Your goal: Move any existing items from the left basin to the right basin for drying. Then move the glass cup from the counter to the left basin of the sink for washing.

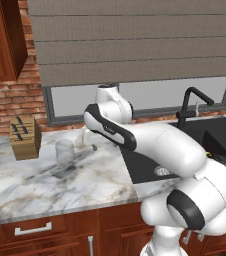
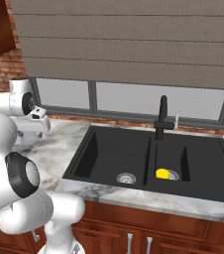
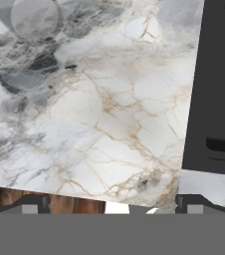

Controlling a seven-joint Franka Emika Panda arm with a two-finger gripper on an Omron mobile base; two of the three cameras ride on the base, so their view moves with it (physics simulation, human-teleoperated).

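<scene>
Veined white marble tabletop (image 1: 45, 185) carries a clear straight-sided glass cup (image 1: 64, 151); matte black sink (image 2: 134, 149) holds a yellow cylinder (image 2: 162, 173); tool (image 3: 113, 201) spread open

Home kitchen, black double sink (image 2: 109, 149), marble counter (image 1: 45, 185), knife block (image 1: 25, 138), brick wall (image 1: 10, 100)

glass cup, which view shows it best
The left base view: the glass cup stands upright on the counter, seen whole from the side beside the knife block. The hand view catches it from above at its top edge.
</scene>
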